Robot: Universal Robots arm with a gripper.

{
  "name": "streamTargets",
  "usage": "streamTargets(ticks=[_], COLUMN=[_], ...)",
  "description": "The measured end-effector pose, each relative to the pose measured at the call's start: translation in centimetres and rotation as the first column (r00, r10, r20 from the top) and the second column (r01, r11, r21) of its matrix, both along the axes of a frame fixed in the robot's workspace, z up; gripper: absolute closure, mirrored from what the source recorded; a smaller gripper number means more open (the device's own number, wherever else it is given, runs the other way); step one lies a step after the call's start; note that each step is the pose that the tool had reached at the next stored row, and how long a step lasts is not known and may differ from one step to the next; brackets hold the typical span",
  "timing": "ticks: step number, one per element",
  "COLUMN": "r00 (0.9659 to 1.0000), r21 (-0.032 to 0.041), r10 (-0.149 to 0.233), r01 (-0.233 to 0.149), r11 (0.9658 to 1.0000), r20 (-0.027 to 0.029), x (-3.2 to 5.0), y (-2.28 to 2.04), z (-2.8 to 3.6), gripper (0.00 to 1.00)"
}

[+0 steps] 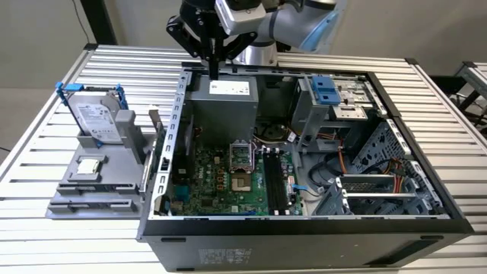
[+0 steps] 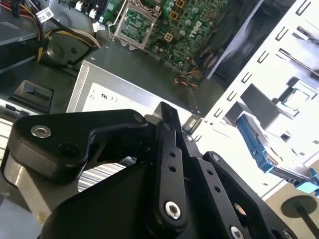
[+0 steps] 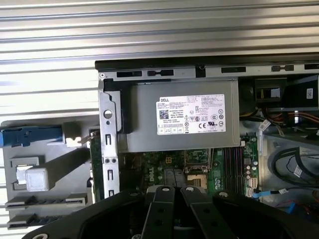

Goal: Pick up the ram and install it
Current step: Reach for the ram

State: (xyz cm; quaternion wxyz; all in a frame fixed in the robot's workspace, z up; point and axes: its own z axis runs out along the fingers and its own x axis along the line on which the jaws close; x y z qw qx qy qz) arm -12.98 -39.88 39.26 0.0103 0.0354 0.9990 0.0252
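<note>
The ram is a thin greenish stick standing on edge at the right side of the grey holder, close to the case's left wall. From above it appears as a narrow sliver in the first wrist view. My gripper hangs above the back edge of the open computer case, over the grey power supply. Its black fingers are shut together with nothing between them. The motherboard's black memory slots lie lengthwise to the right of the processor socket.
The holder also carries a silver hard drive in a blue bracket and a small square processor chip. Inside the case are drive cages, cables and a blue-latched bay. The slatted aluminium table surrounds everything.
</note>
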Motion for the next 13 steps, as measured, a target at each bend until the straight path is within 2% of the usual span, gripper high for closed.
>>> streamTargets(ticks=[13], r00=[1.0], r21=[0.0], r10=[0.0], r01=[0.0], r11=[1.0], r20=[0.0], x=[-1.59], y=[0.0], z=[0.0], gripper=[1.0])
